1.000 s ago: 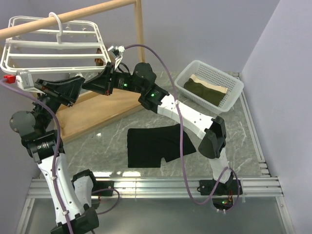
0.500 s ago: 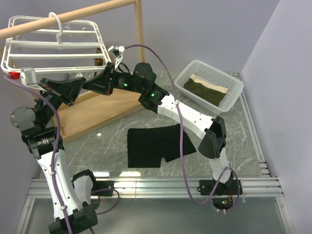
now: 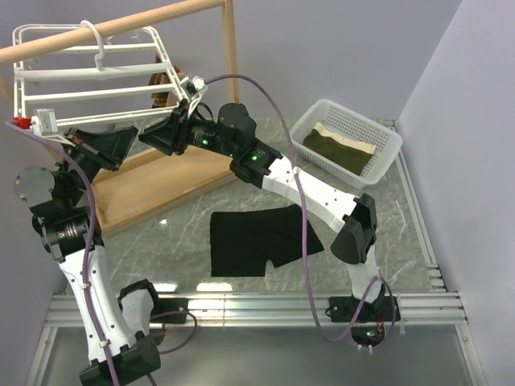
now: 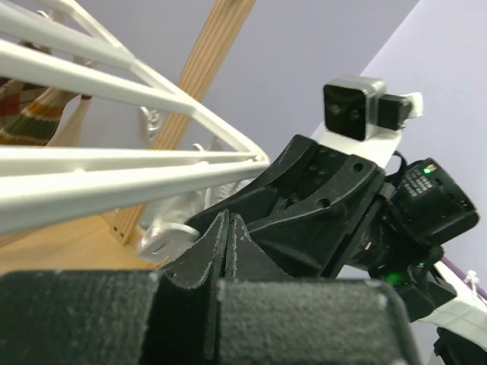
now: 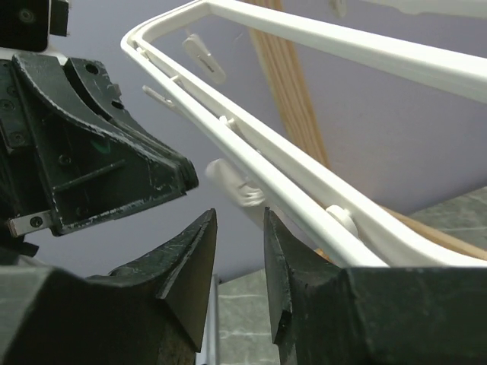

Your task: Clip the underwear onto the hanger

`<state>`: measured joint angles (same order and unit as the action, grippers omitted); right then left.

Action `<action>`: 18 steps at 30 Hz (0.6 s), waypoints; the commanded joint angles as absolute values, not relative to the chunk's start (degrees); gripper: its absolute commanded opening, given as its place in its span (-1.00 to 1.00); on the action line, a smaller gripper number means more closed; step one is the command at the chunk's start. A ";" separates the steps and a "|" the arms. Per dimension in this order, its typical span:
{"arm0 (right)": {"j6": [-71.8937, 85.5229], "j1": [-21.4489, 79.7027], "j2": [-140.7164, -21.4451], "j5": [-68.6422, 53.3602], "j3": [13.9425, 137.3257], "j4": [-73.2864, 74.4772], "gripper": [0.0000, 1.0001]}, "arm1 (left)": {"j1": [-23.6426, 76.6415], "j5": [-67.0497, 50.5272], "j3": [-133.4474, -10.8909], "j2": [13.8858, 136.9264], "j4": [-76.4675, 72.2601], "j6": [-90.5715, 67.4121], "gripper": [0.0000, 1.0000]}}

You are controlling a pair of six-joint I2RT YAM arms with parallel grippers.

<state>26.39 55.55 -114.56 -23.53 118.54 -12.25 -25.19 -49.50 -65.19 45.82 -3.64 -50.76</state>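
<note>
The hanger (image 3: 88, 72) hung far left from a wooden pole (image 3: 121, 26). Beneath its near-right corner, the left gripper (image 4: 226, 224) had its fingers pressed together on nothing. It sat nose to nose with the right gripper (image 5: 238, 228) — slightly spread, empty. The underwear (image 3: 249, 241) lay flat mid-table, and a purple cable (image 3: 301, 233) crossed it. A basket (image 3: 366, 121) sat far right.
</note>
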 commanded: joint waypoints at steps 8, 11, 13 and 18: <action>19.51 56.07 -111.71 -17.93 119.62 -10.37 -0.13 | -25.22 -37.98 -71.02 41.40 11.34 -37.71 0.13; 18.72 56.07 -111.62 -17.58 119.18 -10.72 -0.10 | -25.22 -35.43 -71.28 40.95 12.56 -34.82 0.20; 18.37 56.07 -111.53 -17.75 118.92 -10.81 -0.10 | -25.22 -34.98 -72.50 42.09 14.84 -33.41 0.16; 17.75 56.07 -111.44 -18.45 117.68 -11.51 -0.09 | -25.22 -37.17 -75.06 46.14 16.62 -28.31 -0.10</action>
<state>19.35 55.75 -114.32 -19.03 118.26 -9.67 -25.19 -37.32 -73.58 43.86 14.94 -33.32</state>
